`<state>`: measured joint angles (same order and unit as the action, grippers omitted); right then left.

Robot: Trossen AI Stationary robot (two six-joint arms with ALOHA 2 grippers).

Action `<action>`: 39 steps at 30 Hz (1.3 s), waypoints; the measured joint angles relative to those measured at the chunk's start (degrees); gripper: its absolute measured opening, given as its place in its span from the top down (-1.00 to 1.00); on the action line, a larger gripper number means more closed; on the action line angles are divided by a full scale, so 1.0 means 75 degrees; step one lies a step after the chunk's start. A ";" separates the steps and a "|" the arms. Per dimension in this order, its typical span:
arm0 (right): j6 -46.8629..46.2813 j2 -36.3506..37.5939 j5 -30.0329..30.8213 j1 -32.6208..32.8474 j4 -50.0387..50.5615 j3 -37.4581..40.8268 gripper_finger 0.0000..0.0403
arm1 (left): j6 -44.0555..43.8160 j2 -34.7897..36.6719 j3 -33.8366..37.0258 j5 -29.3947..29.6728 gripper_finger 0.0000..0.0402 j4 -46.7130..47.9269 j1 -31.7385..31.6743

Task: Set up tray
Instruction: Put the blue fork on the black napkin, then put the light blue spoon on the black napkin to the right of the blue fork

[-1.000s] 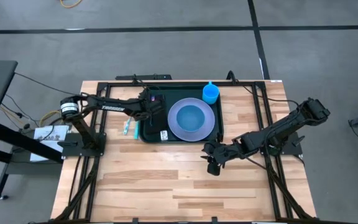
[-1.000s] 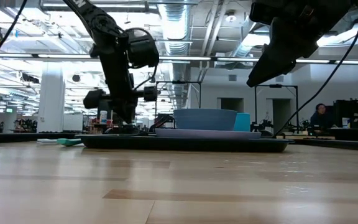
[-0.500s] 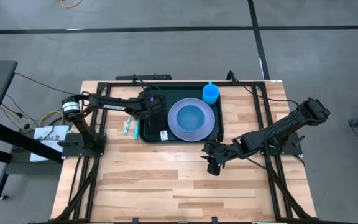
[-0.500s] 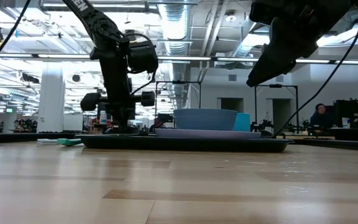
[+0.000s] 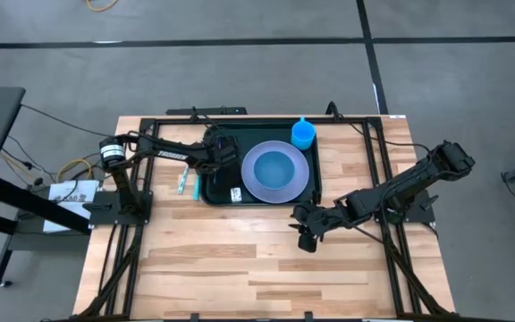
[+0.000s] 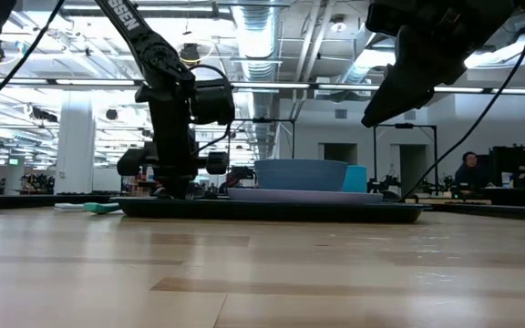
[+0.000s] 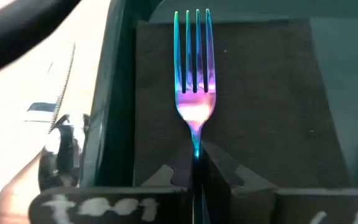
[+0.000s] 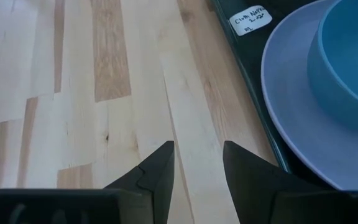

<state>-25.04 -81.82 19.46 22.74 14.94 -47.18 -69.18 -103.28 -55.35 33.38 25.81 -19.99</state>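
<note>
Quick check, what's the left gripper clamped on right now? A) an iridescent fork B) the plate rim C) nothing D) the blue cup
A: the left wrist view shows the left gripper shut on the handle of the fork, over the dark napkin in the tray.

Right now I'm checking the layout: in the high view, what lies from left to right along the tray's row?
Small teal item on the wood → left gripper holding the iridescent fork → lavender round plate with blue bowl → bright blue cup, all but the first on the dark rimmed tray.
</note>
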 joint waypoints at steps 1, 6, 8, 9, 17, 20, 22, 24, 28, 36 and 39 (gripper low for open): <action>0.0000 0.0000 -0.0001 0.0000 0.0007 0.0000 0.36 | 0.0001 0.0000 0.0000 0.0000 0.97 0.0018 0.0000; 0.0000 0.0000 -0.0006 0.0000 0.0003 0.0000 0.36 | 0.0103 -0.0006 0.0000 -0.0146 0.85 0.0015 0.0000; 0.0000 0.0000 -0.0009 0.0000 0.0005 0.0000 0.36 | 0.0113 -0.0006 0.0000 -0.0156 0.81 0.0014 0.0000; 0.0000 0.0000 -0.0009 0.0000 0.0003 0.0000 0.36 | 0.0121 -0.0006 0.0000 -0.0158 0.79 0.0013 0.0000; 0.0000 0.0000 -0.0009 0.0000 0.0003 0.0000 0.36 | 0.0137 -0.0006 0.0000 -0.0159 0.71 0.0016 0.0000; 0.0000 0.0000 -0.0009 0.0000 0.0003 0.0000 0.36 | 0.0197 -0.0006 0.0000 -0.0121 0.71 0.0016 0.0003; 0.0000 0.0000 -0.0009 0.0000 0.0005 0.0000 0.36 | 0.0368 -0.0006 -0.0032 -0.0059 0.71 0.0033 0.0014; 0.0000 0.0000 -0.0009 0.0000 0.0003 0.0000 0.36 | 0.0636 -0.0004 -0.0151 -0.0019 0.71 0.0059 0.0059; 0.0000 0.0000 -0.0009 0.0000 0.0003 0.0000 0.36 | 0.1385 0.0158 -0.0531 0.0232 0.71 0.0501 0.0233; 0.0000 0.0000 -0.0012 0.0006 0.0003 0.0000 0.36 | 0.1171 0.1136 -0.1070 0.1498 0.71 0.3293 0.0622; -0.0002 0.0000 -0.0012 0.0006 0.0003 0.0000 0.36 | 0.1190 0.1569 -0.1070 0.1395 0.71 0.4005 0.0624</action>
<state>-25.05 -81.82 19.38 22.79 14.96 -47.18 -60.26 -91.52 -63.37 43.84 55.85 -15.31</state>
